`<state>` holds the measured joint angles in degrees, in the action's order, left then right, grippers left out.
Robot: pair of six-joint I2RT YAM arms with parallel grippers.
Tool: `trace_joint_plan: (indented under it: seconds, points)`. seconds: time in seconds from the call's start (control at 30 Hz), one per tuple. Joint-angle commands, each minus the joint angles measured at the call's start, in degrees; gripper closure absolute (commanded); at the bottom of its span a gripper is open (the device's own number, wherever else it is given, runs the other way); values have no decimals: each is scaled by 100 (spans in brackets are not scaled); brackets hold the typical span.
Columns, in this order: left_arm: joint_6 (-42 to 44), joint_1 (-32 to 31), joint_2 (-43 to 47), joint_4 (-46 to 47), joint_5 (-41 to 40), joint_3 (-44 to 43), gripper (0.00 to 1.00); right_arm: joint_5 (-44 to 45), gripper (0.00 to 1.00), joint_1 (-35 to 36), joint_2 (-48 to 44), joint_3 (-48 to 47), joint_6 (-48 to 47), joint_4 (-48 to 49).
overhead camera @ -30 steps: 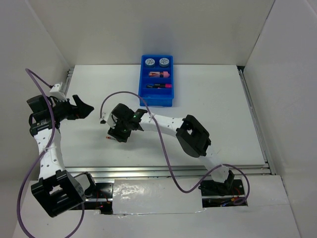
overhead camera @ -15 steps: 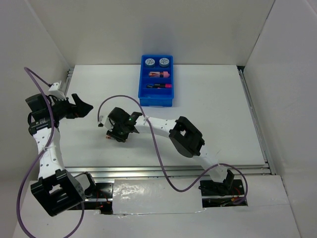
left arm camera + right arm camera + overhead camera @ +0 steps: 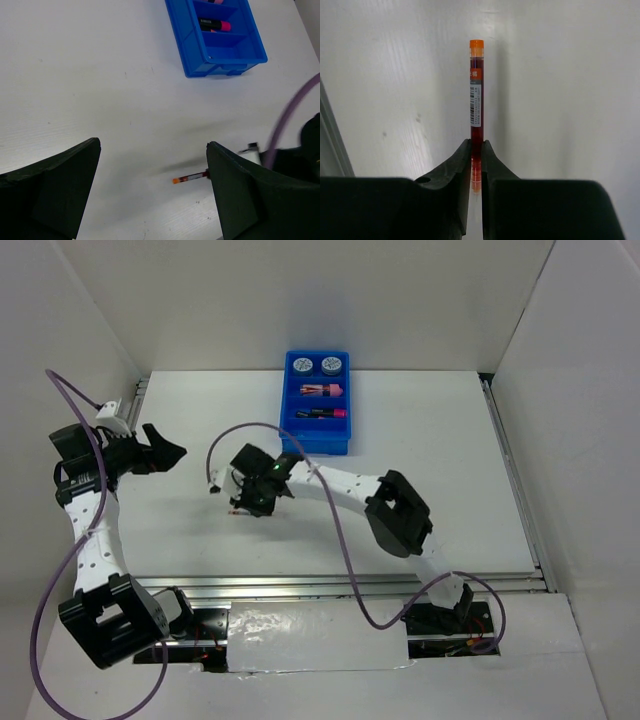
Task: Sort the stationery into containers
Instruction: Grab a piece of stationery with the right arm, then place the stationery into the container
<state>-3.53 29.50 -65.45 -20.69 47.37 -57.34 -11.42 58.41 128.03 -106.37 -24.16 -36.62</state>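
Note:
My right gripper is shut on a thin red pen with an orange cap. It holds the pen low over the white table, left of and nearer than the blue four-compartment tray. The pen also shows in the left wrist view, with its shadow apart from it. The tray holds two patterned rolls at the far end, then pink and orange highlighters, then a pink-black highlighter. The nearest compartment looks bare. My left gripper is open and empty at the far left.
White walls enclose the table on three sides. A purple cable loops from the right arm over the table near the tray. The right arm's links stretch across the table's middle.
My right gripper has moved a little right and toward the tray with the red pen in it. My left gripper has shifted slightly up and stays open.

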Motion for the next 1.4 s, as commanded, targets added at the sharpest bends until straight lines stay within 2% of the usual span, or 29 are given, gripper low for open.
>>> trace_joint_plan:
  seconds: [0.0,0.17,0.3,0.4,0.63,0.77,1.03,1.13,1.2,1.27,1.37]
  points:
    - [-192,30,-38,355,228,-216,1,-167,98,-646,-1340,-278,-711,-468]
    - [-332,-5,-91,574,281,-111,1,-141,100,-1630,-1702,-507,-1852,-451]
    - [-271,-215,-108,619,9,-84,1,-141,100,-2420,-1054,-1121,-2329,-583]
    - [-183,-347,-143,583,-141,-154,1,-273,100,-2720,-693,-1386,-2558,-461]
    - [-95,-427,-205,434,-193,-225,1,-475,100,-2888,-498,-1009,-3305,199]
    - [-69,-427,-205,399,-220,-207,1,-466,99,-2871,-104,-1341,-3437,86]
    - [-25,-427,-266,390,-211,-225,1,-326,90,-2844,239,-1088,-3762,349]
    - [-25,-427,-293,381,-237,-260,1,-308,79,-2827,389,-1272,-3684,270]
    - [-34,-427,-319,381,-255,-260,1,-334,64,-2827,363,-1255,-3622,313]
    - [-25,-436,-328,381,-272,-269,1,-396,54,-2835,241,-1141,-3552,462]
    - [-16,-453,-381,390,-317,-304,1,-458,48,-2827,126,-1158,-3464,481]
